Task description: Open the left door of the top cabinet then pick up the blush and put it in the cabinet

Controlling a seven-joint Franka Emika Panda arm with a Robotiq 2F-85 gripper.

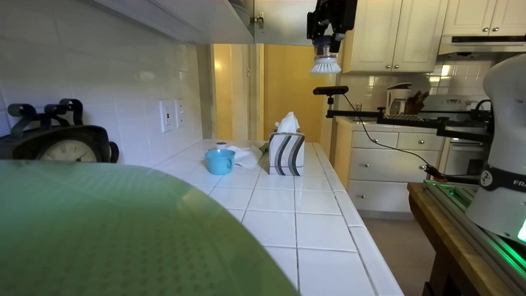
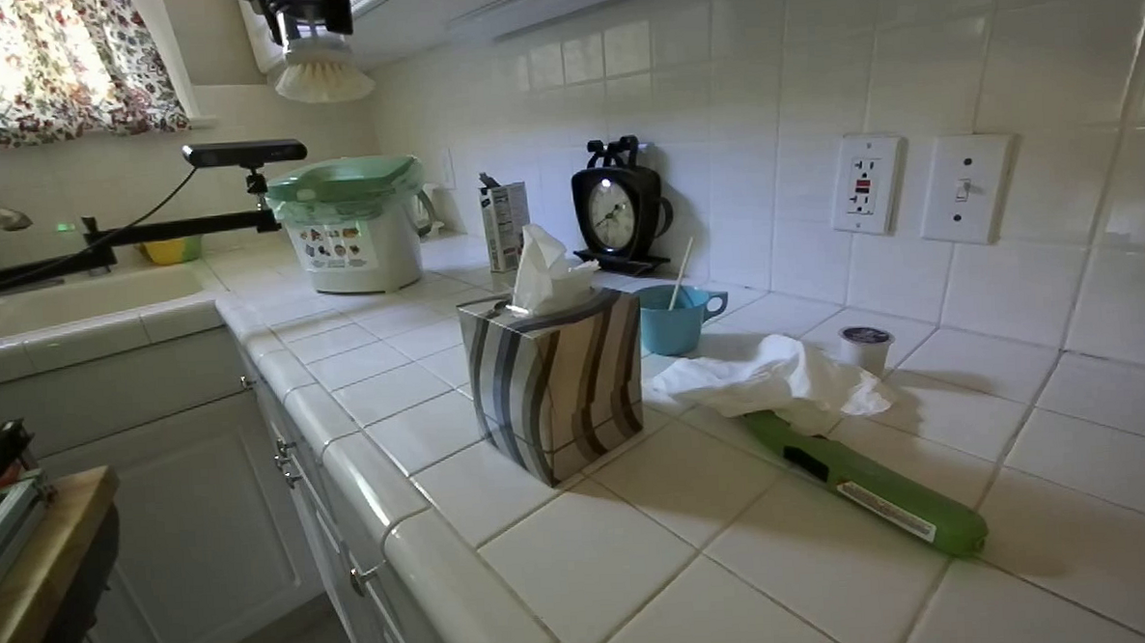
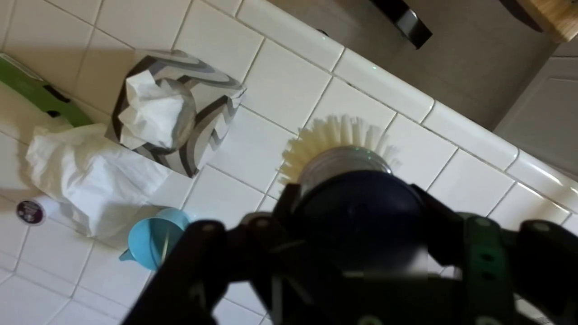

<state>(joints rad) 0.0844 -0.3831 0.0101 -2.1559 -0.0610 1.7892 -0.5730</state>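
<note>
The black two-fingered mechanical gripper (image 1: pixel 324 43) hangs with its fingers (image 1: pixel 336 44) pointing down, clamped on what lies between them, while the smooth white, black-banded lower arm (image 1: pixel 507 148) stands upright.

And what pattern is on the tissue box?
Wavy dark and grey stripes on a paler ground; the tissue box shows best in an exterior view.

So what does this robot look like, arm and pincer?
Where visible, the arm is smooth, rounded and white, with a black band bearing a round pale emblem and cut-off letters "FRA". Green light glows low on it. The pincer is black, angular and jointed.
</note>
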